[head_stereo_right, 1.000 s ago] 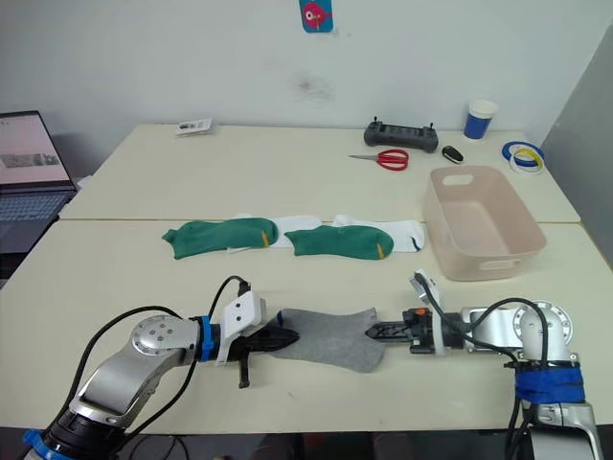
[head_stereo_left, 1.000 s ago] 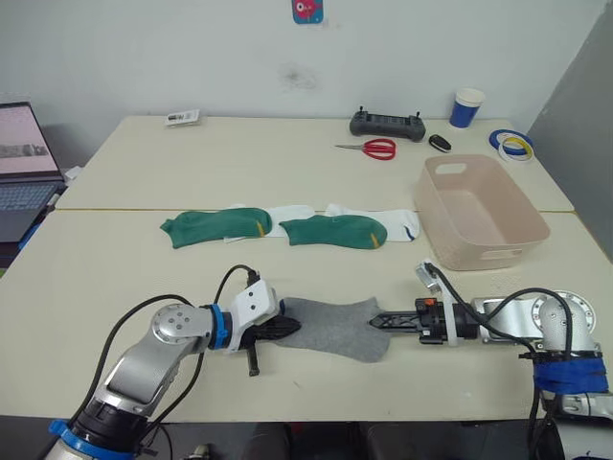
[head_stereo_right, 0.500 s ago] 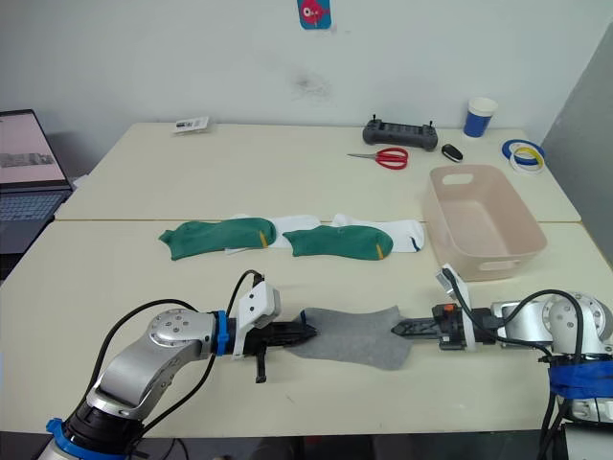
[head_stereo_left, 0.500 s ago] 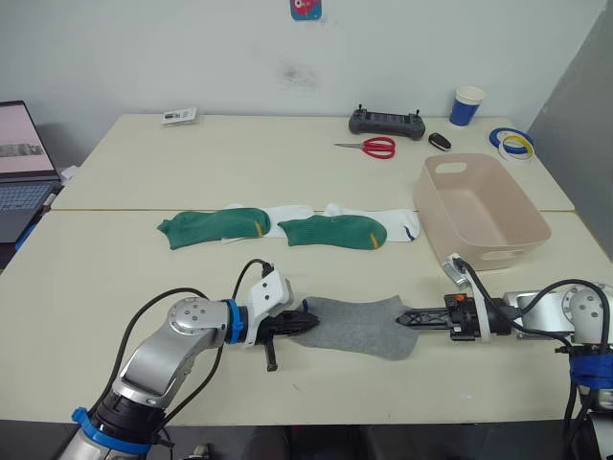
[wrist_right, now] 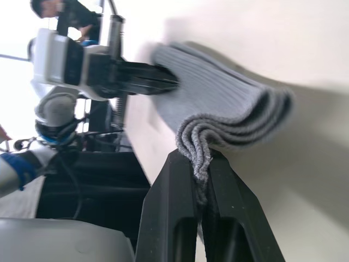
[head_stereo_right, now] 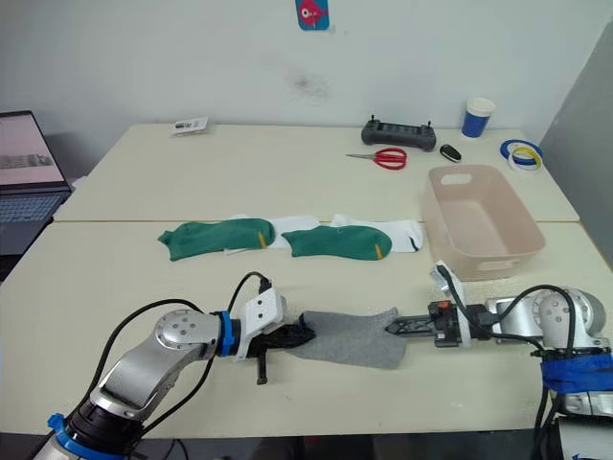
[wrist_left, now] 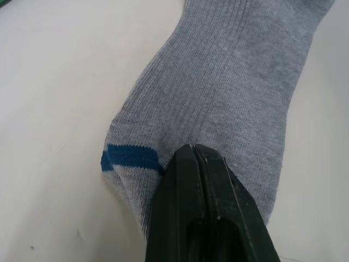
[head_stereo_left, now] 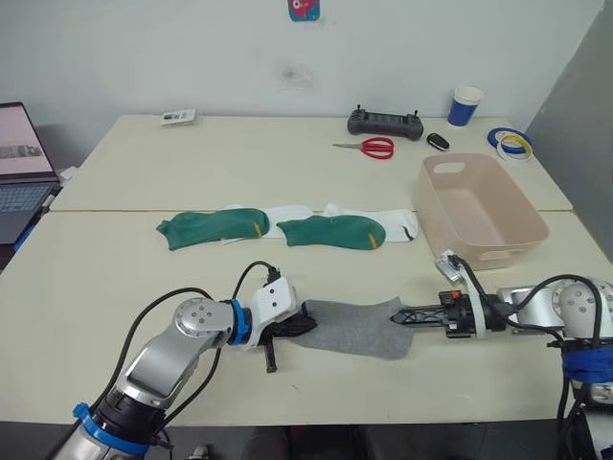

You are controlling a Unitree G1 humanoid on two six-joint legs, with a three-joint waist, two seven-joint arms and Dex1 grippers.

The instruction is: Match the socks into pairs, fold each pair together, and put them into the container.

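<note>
Left eye view: grey socks (head_stereo_left: 356, 327) lie stacked flat near the bench (head_stereo_left: 316, 172) front edge, stretched between both arms. Left end effector (head_stereo_left: 305, 324) is clamped on the end with the blue stripe; left wrist view shows its fingers (wrist_left: 202, 218) pressed together on the knit. Right end effector (head_stereo_left: 400, 315) pinches the opposite end, layered fabric edges caught between its fingers (wrist_right: 174, 218). Two dark green socks (head_stereo_left: 213, 227) overlap white socks (head_stereo_left: 397, 223) in a row mid-bench. Pink container (head_stereo_left: 479, 209) sits right of that row, beyond the right arm.
</note>
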